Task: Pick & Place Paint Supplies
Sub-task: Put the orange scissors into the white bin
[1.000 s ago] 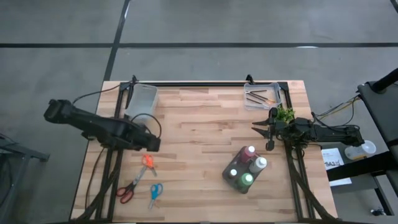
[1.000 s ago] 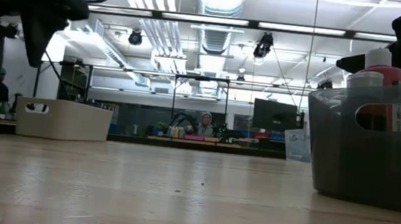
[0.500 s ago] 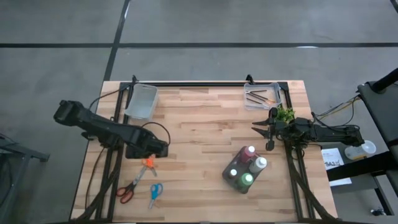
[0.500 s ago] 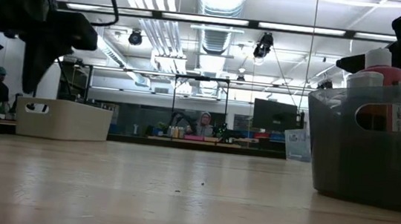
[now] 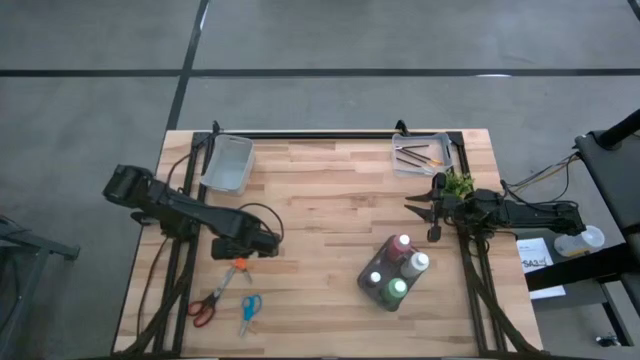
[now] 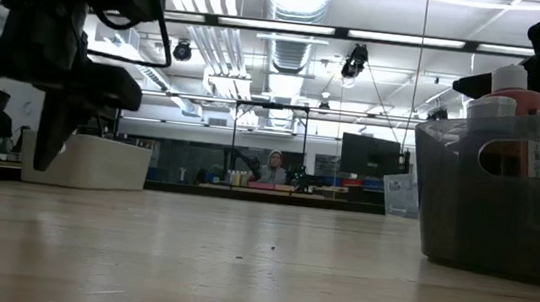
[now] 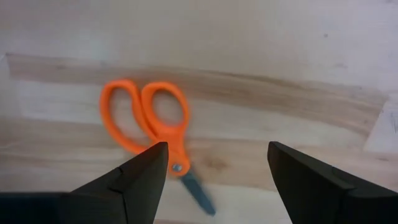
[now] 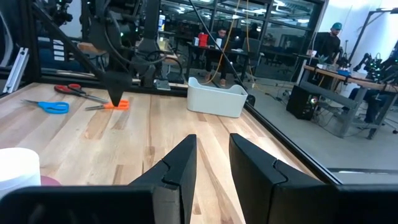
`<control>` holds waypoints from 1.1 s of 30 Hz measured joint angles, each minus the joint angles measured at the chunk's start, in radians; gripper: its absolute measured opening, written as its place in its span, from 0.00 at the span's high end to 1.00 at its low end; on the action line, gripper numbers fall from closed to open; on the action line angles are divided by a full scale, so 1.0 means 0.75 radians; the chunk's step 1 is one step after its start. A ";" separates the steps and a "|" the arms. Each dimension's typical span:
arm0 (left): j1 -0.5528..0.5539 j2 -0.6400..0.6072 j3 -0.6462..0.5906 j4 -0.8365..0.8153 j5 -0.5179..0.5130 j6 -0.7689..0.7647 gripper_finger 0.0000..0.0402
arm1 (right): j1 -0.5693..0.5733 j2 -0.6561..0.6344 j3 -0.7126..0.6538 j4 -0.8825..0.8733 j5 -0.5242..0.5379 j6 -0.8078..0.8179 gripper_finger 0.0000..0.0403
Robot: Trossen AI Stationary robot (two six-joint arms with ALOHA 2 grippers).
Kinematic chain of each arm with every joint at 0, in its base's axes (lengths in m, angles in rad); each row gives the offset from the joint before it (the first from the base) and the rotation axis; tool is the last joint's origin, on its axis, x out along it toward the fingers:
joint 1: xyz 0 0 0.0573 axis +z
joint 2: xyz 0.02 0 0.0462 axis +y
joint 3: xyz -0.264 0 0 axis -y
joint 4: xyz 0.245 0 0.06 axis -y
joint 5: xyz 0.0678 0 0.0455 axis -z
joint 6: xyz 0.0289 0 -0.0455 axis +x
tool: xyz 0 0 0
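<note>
A pale wooden worktop [image 5: 320, 220] stands on a grey concrete floor, and the level view looks across it into a workshop with strip lights overhead and a person [image 6: 274, 165] seated far back. Near the left edge, towards the front corner, lie red scissors [image 5: 203, 306] and blue scissors [image 5: 249, 310]; just beyond them lie orange scissors [image 5: 238, 267], the left gripper [image 5: 258, 243] poised directly above them. Its wrist view shows the fingers [image 7: 134, 180] spread wide, one to each side of the orange scissors' pivot, with nothing between them — they grip nothing. At the back left corner sits an empty grey bin [image 5: 227, 163]. Right of centre, towards the front edge, a dark tub [image 5: 392, 275] holds the four paint bottles upright and packed together: the dark red bottle [image 5: 402, 245], the white bottle [image 5: 417, 263], the green bottle [image 5: 397, 290] and the red bottle [image 5: 375, 279]. At the back right corner a clear tray [image 5: 424, 156] holds the thin dark paintbrushes [image 5: 413, 156]. Along the right edge the right gripper [image 5: 428, 208] waits beside a small green plant [image 5: 459, 184] — its fingers [image 8: 180, 168] stand slightly parted and hold nothing, well apart from the tub and tray.
</note>
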 joint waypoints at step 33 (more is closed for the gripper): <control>0.010 -0.378 -0.367 0.375 -0.065 -0.011 0.29 | -0.001 -0.001 0.000 0.000 0.001 0.000 0.78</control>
